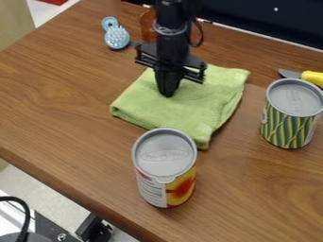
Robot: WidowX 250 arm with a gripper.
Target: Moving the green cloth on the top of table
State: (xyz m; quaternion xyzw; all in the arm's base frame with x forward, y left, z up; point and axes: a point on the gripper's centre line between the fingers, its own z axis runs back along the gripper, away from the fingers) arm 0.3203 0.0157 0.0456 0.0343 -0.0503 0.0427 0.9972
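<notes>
My fingers (pixel 168 93): narrow, close together, pointing down over the green cloth (pixel 142 105), tips at its upper middle part. Can't tell if any fabric is pinched between them. My black arm (pixel 172 40) comes in from the top edge of the view. Cloth is folded, lying on the wooden desk (pixel 60 90), a bit above the view's middle, its near corner pointing toward the bottom edge.

Can with gray lid and red-yellow label (pixel 165 168) stands upright right by that near corner, on the near side; touching or not, can't tell. Second can, gray lid, green patterned label (pixel 290 116), upright, off to the view's right, apart from the cloth. Behind it a knife-like tool with yellow handle (pixel 313 78), gray blade end toward the cloth, cut off by the right edge. Light blue brush (pixel 117 37) up left, bristles up, apart from the cloth. Orange see-through item (pixel 148 24) behind my arm, partly hidden.
</notes>
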